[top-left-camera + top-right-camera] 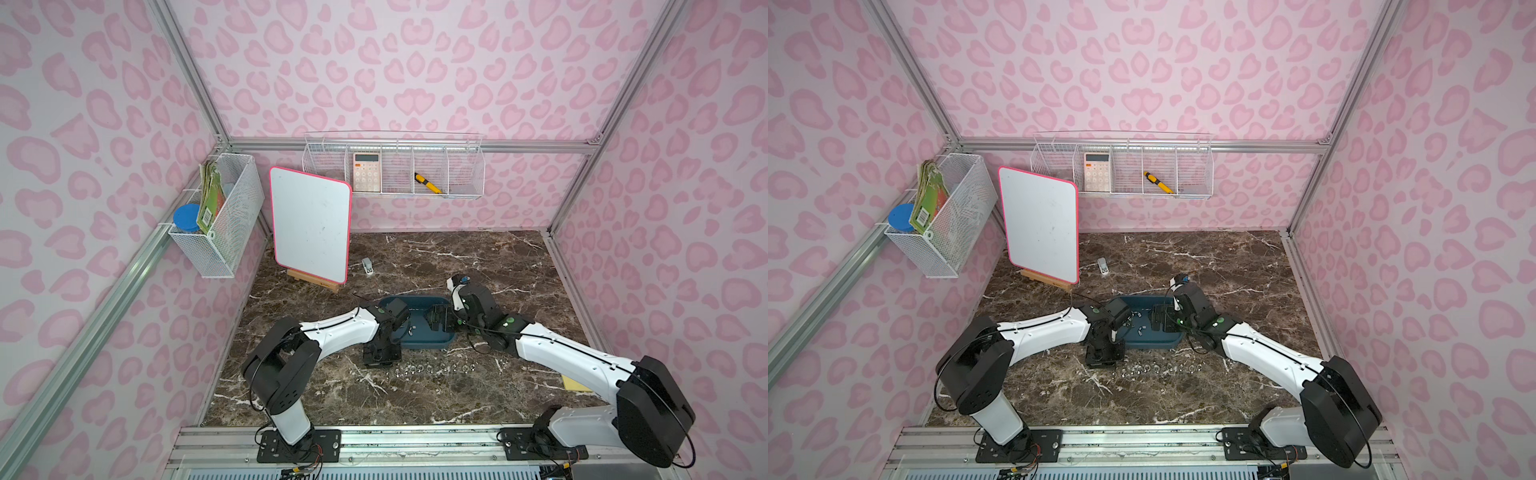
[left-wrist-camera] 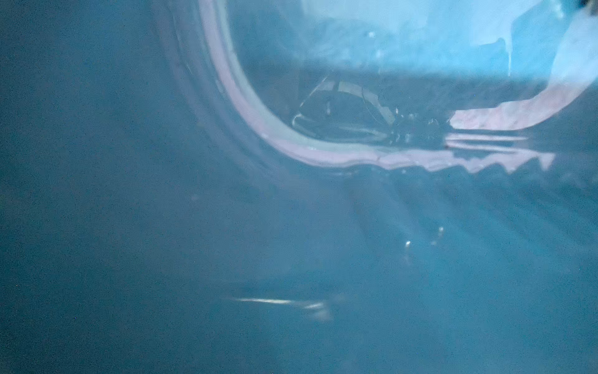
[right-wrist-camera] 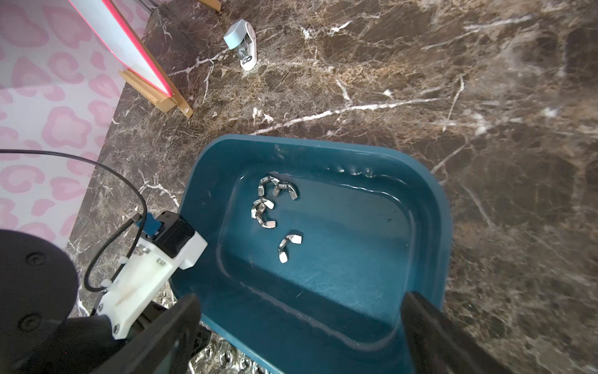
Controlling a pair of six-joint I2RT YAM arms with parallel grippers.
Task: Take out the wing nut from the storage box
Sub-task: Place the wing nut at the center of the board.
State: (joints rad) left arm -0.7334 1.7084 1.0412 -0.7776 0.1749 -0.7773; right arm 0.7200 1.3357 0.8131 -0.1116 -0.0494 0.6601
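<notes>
- The box (image 1: pixel 419 341) sits mid-table (image 1: pixel 490 257), its long side running left to right, with an arm at each end.
- Five wing nuts (image 3: pixel 271 200) lie loose on the box floor in the right wrist view, four bunched together and one a little apart.
- A row of nuts (image 1: pixel 428 368) lies on the table just near of the box.
- The right gripper (image 3: pixel 301 296) hovers over the right part of the box. Its fingers (image 3: pixel 420 320) are spread wide with nothing between them.
- The left gripper (image 1: pixel 379 358) points down at the table just outside the box's near-left corner, at the left end of the row. Its fingers are closed, but its body hides them, so I cannot tell whether they hold a nut.
- The left wrist view is only a close blur of teal plastic.
- A whiteboard (image 1: pixel 309 224) stands far left, with a stapler (image 1: pixel 367 266) just to its right.
</notes>
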